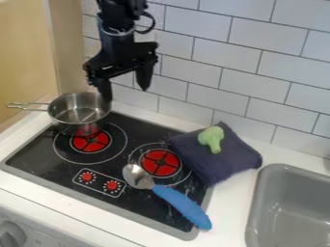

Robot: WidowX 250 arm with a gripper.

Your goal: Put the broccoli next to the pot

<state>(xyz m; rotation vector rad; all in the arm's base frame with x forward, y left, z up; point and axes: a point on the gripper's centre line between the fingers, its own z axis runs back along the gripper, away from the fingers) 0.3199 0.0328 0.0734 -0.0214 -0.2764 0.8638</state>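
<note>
The stovetop (145,134) fills the middle, beside the gray sink (290,205). A dark cloth (209,166) overlaps the stovetop's edge nearest the sink. The metal pot (76,110) stands over the rear burner by the beige wall, and the gripper (124,89) hangs above and beside it, fingers spread and empty. A blue-handled spoon (184,206) lies across the stovetop. The broccoli (211,138) rests on the cloth, so picking it up seems the step in hand; next, the gripper should move over it and lower.
</note>
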